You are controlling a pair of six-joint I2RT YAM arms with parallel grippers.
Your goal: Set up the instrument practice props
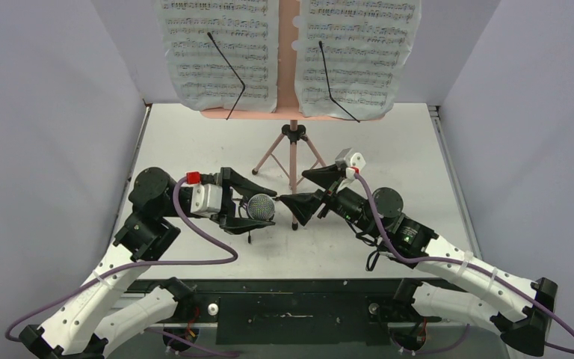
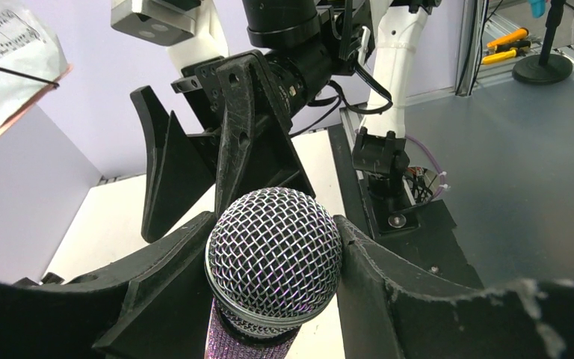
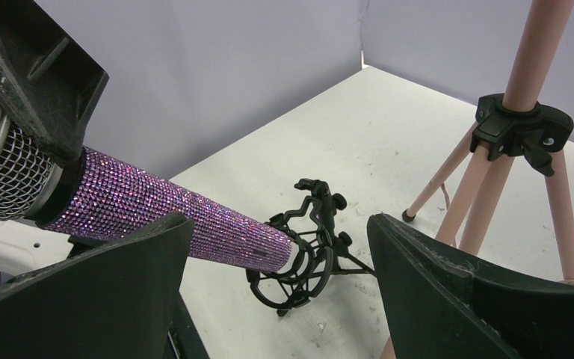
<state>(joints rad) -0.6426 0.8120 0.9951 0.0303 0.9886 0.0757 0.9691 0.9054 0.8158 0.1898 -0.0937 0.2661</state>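
Step, as judged: seating the mic in its holder. The stand and pages look done.

- Left gripper: forearm well above the table, wrist turned inward toward centre. Jaws half-spread and clamped on the grey mesh head of the purple glitter microphone, one finger on each side of it.
- The mic lies tilted, head high on the left and tail sloping down to the right. The tail end hangs in the air above the small black mic holder, which rests on the table just in front of the stand's legs.
- Right gripper: arm reaches in from the right with the elbow bent. Jaws are wide apart and hold nothing, above the holder and near the mic tail without touching either.
- Far side: pink music stand is upright on its tripod. Two sheet-music pages sit side by side on the desk, each under a black wire retainer.

Next move probably calls for the right gripper to steady the holder while the left lowers the mic into it and tips it up. Risk: the light holder skids or topples.
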